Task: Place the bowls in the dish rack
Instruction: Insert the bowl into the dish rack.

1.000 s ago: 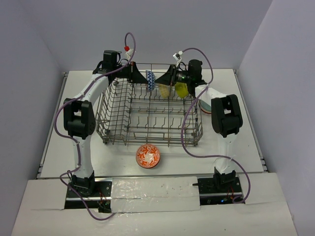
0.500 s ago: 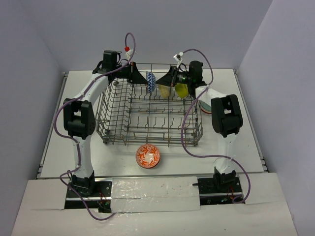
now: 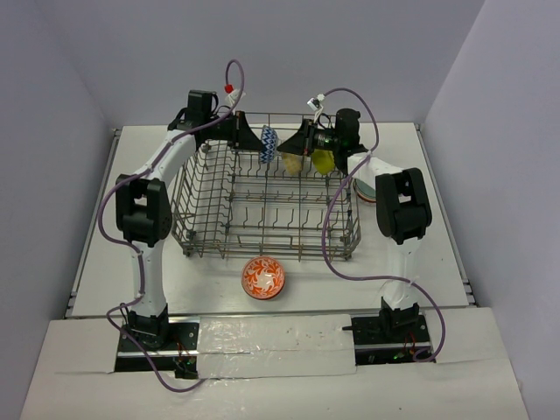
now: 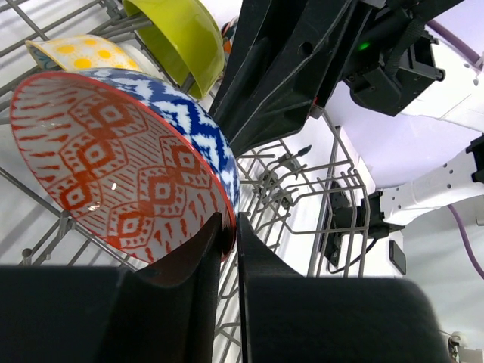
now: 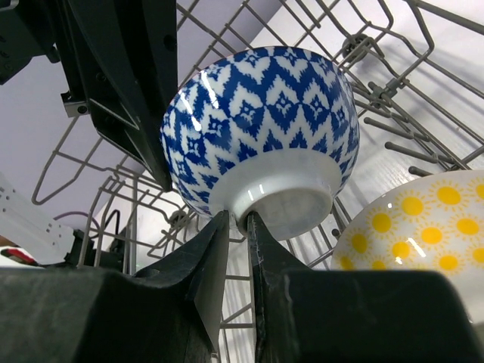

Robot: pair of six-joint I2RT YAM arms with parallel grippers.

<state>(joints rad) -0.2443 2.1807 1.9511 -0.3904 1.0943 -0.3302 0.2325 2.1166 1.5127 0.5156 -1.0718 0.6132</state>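
Top view only: an orange patterned bowl (image 3: 263, 277) sits on the tabletop (image 3: 437, 262) just in front of the dish rack (image 3: 194, 197). A half-hidden stack of bowls (image 3: 361, 189) lies right of the rack, behind my right arm. Wrist views only: the blue patterned bowl (image 4: 121, 159) has a red-orange patterned inside and a white foot. It stands on edge at the rack's far rail, between my two claws. My left claw (image 4: 229, 227) pinches its rim, fingers almost together. My right claw (image 5: 237, 219) shows a thin slit with its tips at the foot ring; can't tell whether it grips. In the rack's far row, right of the blue bowl, are a yellow sun bowl (image 5: 408, 227), then a lime bowl (image 4: 178, 34), both tilted on edge.
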